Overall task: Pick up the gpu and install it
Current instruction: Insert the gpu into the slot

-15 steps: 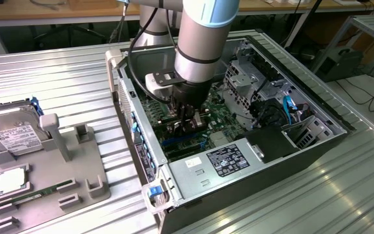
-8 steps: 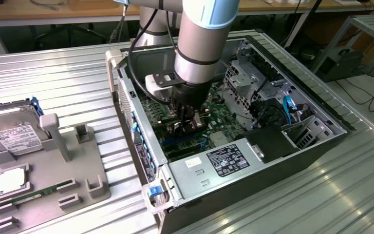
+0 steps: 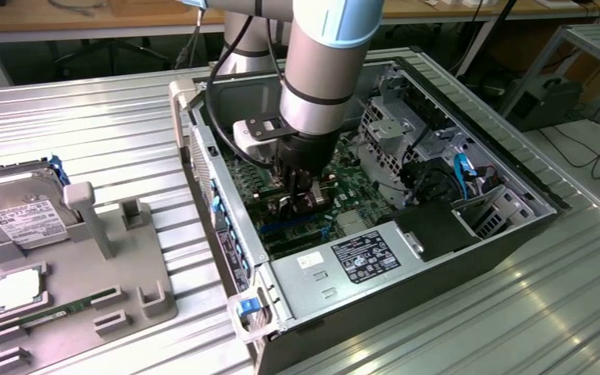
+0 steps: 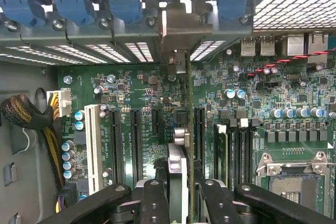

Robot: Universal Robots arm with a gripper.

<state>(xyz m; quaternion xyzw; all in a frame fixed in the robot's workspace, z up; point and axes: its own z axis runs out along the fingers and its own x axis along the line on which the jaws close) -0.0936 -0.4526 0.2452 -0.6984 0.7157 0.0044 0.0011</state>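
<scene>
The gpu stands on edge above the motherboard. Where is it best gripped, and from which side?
By its upper long edge, from straight above, pinching the two flat faces: the gpu stands upright and thin, with slots below. The pincer grips it so.

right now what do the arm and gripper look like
The arm is a silver-grey tube with a light blue cap and black rings. A whitish camera box sits at the wrist. The gripper is black, its fingers jointed links with pivot pins.
</scene>
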